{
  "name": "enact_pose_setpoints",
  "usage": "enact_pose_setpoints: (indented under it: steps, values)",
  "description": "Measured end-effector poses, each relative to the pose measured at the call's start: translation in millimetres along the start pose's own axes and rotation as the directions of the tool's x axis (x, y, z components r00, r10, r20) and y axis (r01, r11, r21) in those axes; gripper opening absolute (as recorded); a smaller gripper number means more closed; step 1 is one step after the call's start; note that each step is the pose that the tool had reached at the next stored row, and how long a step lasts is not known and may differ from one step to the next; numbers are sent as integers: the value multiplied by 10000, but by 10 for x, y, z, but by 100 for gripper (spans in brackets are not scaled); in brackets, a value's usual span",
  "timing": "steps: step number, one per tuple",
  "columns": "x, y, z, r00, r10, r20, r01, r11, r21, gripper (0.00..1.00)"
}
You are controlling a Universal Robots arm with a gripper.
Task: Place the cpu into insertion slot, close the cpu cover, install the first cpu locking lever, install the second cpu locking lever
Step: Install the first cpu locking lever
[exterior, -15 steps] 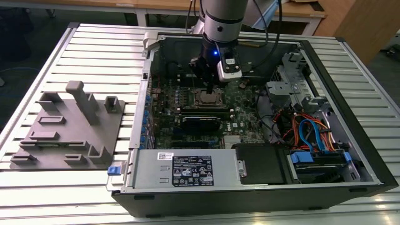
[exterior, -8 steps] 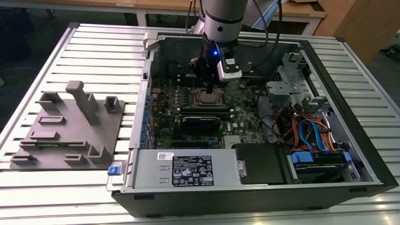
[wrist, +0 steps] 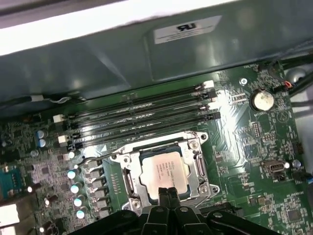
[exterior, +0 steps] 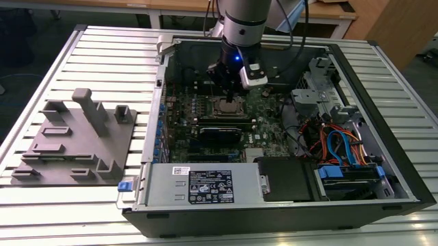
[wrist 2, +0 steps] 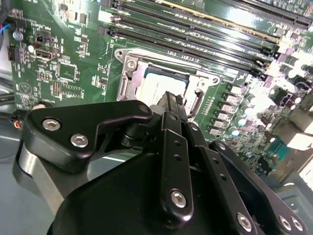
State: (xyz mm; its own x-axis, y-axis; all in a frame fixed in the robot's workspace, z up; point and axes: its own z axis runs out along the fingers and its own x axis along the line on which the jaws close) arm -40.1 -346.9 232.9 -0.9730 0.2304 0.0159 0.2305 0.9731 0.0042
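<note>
Arm reaches down into the open computer case (exterior: 287,218), which lies on the slatted tabletop (exterior: 102,46). A grey fixture block (exterior: 75,143) sits beside the case, at the exterior view's left.

The cpu (wrist: 164,169) is seated in the insertion slot (wrist: 161,148), silver top up. The cpu cover (wrist: 201,169) lies flat around it, with the chip showing through the cut-out.

The pincer (wrist: 168,192) is narrow, fingertips pressed together with nothing between them (same in the second wrist view (wrist 2: 171,104)). Its tip is at the cpu edge farthest from the memory slots (wrist: 142,117); contact cannot be told.

A thin wire lever (wrist: 95,159) shows just beside the socket; whether it is latched is unclear.
</note>
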Motion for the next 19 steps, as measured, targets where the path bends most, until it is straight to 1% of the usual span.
enact_pose_setpoints:
  steps: [3,6,8,10,11,13,19]
  values:
    - [0,0,0,9995,-322,-2,322,9995,4,10]
    - [1,0,0,9979,-654,-3,654,9979,10,10]
    - [1,0,0,9955,-946,-5,946,9955,15,10]
    - [1,0,0,9924,-1227,-6,1227,9924,19,10]
    - [1,0,0,9913,-1316,-7,1316,9913,20,10]
    - [1,0,0,9906,-1370,-7,1370,9906,22,10]
    - [1,0,0,9905,-1378,-7,1378,9905,21,10]
